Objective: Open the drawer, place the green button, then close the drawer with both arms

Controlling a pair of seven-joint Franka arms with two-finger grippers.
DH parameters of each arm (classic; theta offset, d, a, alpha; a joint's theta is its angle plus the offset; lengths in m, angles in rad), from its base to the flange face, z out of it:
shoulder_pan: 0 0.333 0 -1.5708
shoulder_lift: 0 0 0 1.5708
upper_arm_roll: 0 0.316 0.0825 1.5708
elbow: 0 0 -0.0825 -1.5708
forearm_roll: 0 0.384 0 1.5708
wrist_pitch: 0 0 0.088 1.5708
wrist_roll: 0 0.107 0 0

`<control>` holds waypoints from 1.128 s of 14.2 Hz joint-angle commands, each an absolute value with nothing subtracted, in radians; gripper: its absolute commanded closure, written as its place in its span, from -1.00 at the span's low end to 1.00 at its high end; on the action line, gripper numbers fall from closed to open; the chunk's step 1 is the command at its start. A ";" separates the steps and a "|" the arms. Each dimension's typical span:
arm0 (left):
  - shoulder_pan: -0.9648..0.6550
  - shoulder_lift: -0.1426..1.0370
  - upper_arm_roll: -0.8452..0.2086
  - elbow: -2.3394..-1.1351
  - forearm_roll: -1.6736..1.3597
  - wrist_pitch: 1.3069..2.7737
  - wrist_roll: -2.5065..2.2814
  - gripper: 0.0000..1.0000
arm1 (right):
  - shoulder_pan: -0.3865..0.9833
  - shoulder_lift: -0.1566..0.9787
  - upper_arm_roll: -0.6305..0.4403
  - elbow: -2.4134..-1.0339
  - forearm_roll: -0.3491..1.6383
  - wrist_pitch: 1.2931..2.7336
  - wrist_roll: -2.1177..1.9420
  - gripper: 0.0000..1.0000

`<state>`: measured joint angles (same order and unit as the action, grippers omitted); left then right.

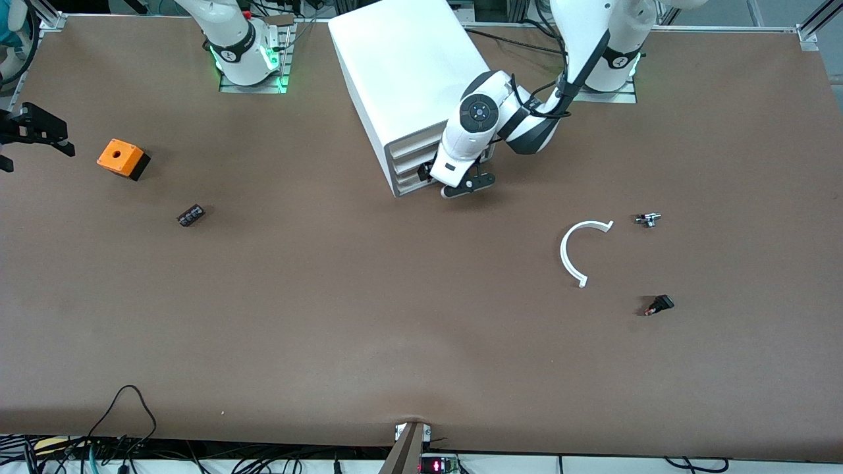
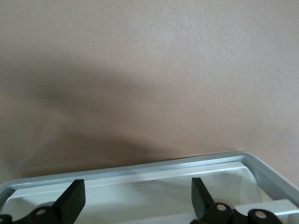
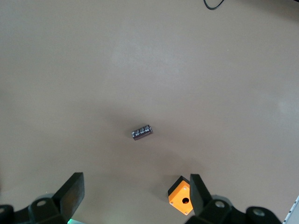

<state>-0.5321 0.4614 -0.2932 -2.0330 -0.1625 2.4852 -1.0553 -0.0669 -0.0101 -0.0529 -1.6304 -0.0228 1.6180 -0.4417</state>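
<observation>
Right gripper [image 1: 56, 135]: up at the table's 9 o'clock edge, at the right arm's end; fingers [image 3: 70, 193] spread wide, nothing between them; arm waiting.
Orange cube [image 1: 122, 158]: on the table at 10 o'clock, hole facing up; seen beside one right finger in the right wrist view [image 3: 180, 198].
Small black block [image 1: 191, 215]: at 9 o'clock, nearer the front camera than the cube, well apart from it.
Cabinet [image 1: 408, 72]: at 12 o'clock, drawer fronts turned toward 5 o'clock.
Drawer [image 1: 411, 184]: lowest of three; shut; grey frame and pale drawer fronts showing by the left fingers.
Left gripper [image 1: 461, 181]: low at the cabinet's front, by the drawer; fingers [image 2: 74, 198] released, grasping nothing.
White arc [image 1: 576, 253]: flat at 3 o'clock.
Small grey part [image 1: 648, 219]: near the arc's end, toward 2 o'clock of it.
Black-and-red switch [image 1: 660, 305]: at 4 o'clock, nearer the front camera than the arc.
</observation>
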 commanded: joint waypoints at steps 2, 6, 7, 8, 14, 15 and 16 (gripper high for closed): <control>-0.433 0.390 -0.307 -2.023 -0.158 2.457 -1.048 -1.00 | -0.077 -0.020 -0.046 -1.635 -0.014 1.608 -0.434 -1.00; -0.336 0.348 -0.296 -1.981 -0.156 2.372 -0.921 -1.00 | -0.077 -0.020 -0.044 -1.634 -0.014 1.603 -0.436 -1.00; -0.278 0.338 -0.301 -1.944 -0.156 2.306 -0.837 -1.00 | -0.077 -0.020 -0.044 -1.635 -0.014 1.601 -0.436 -1.00; -0.241 0.331 -0.298 -1.901 -0.156 2.219 -0.753 -1.00 | -0.077 -0.020 -0.044 -1.635 -0.014 1.601 -0.436 -1.00; -0.051 0.331 -0.296 -1.596 -0.053 1.772 -0.500 -1.00 | -0.077 -0.020 -0.043 -1.632 -0.014 1.603 -0.439 -1.00; -0.037 0.330 -0.296 -1.554 -0.016 1.717 -0.476 -1.00 | -0.077 -0.020 -0.041 -1.632 -0.014 1.603 -0.439 -1.00; -0.025 0.331 -0.296 -1.507 -0.003 1.662 -0.439 -1.00 | -0.077 -0.020 -0.041 -1.632 -0.014 1.603 -0.437 -1.00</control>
<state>-0.0344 0.3219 -0.2860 -1.6002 -0.0533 1.7616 -0.4890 -0.0669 -0.0097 -0.0520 -1.6305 -0.0221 1.6125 -0.4408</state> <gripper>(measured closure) 0.000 0.000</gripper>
